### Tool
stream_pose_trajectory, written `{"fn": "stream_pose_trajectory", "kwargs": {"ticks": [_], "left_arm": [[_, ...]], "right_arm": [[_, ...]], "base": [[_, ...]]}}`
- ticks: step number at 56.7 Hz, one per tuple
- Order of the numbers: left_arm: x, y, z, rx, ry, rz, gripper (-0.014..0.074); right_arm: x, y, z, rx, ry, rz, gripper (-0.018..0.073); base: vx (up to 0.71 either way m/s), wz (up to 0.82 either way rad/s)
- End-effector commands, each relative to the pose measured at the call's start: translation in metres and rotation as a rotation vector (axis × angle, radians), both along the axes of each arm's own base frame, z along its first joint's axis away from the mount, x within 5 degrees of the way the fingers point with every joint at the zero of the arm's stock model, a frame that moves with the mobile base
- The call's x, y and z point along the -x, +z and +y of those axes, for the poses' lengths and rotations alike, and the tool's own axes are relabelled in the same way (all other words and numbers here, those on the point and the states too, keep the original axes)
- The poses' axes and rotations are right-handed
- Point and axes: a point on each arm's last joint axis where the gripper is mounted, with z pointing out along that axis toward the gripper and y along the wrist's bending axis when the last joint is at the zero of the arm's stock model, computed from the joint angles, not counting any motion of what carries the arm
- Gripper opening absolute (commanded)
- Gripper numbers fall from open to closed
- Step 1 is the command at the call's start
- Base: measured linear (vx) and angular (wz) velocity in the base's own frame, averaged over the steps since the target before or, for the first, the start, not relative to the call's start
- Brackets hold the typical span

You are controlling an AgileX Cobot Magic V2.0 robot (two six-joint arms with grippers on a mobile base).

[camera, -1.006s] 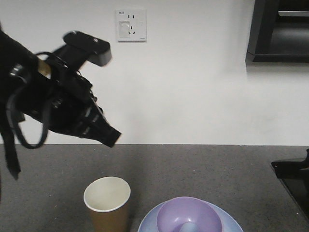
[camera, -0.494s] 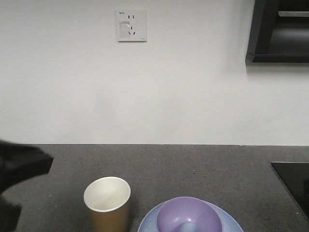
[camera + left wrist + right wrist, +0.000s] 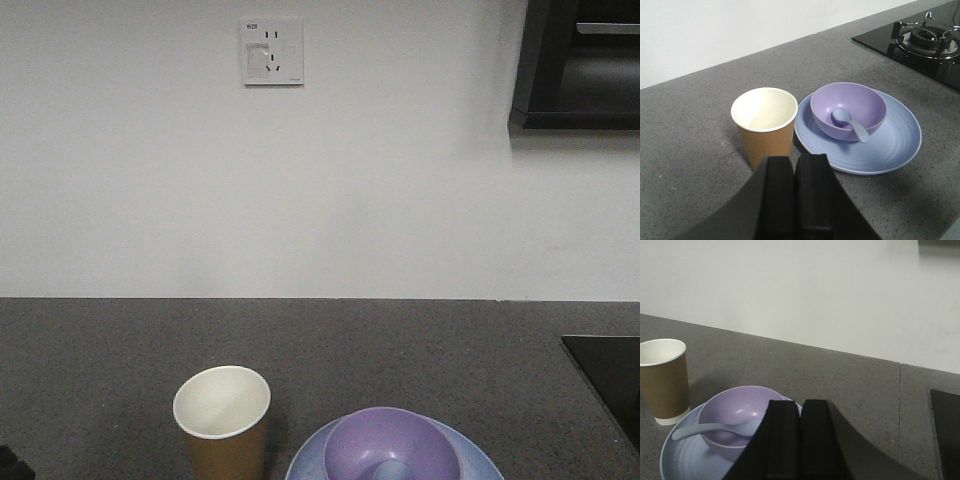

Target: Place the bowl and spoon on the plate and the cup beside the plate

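Observation:
The lavender bowl (image 3: 848,110) sits on the pale blue plate (image 3: 890,140), with the pale spoon (image 3: 850,125) resting in the bowl, its handle over the rim. The brown paper cup (image 3: 765,125) stands upright just left of the plate. My left gripper (image 3: 795,162) is shut with nothing held, pulled back in front of the cup. My right gripper (image 3: 801,405) is also shut and empty, in front of the bowl (image 3: 735,420) and spoon (image 3: 710,429). The front view shows cup (image 3: 222,420), bowl (image 3: 392,445) and plate (image 3: 310,460) at its bottom edge, with only a dark bit of the left arm in the bottom left corner.
A black gas hob (image 3: 920,42) lies at the right of the grey counter (image 3: 690,150). A white wall with a socket (image 3: 272,52) stands behind. A dark cabinet (image 3: 580,65) hangs at upper right.
The left arm has dropped almost out of the front view, from high at the left down to the left bottom corner. Cup, bowl, spoon and plate have stayed put.

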Motion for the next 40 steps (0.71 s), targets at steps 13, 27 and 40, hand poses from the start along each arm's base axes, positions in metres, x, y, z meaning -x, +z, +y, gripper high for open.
{"fn": "stream_pose_trajectory", "kwargs": {"ticks": [13,27,40], "left_arm": [[-0.001,0.014,-0.001,0.078,0.002,-0.07,-0.0006],[0.007,0.005,0.017,0.06,0.074,-0.3,-0.0006],[0.025,-0.081,0.053,0.072,0.372,-0.49,-0.0006]], "right_arm": [[-0.001,0.015,-0.002,-0.021,-0.021,-0.092,-0.0011],[-0.001,0.015,-0.002,-0.021,-0.021,-0.092,-0.0011],[-0.001,0.015,-0.002,-0.021,-0.021,-0.092,-0.0011]], "base": [[0.0,0.0],[0.0,0.0],[0.0,0.0]]}}
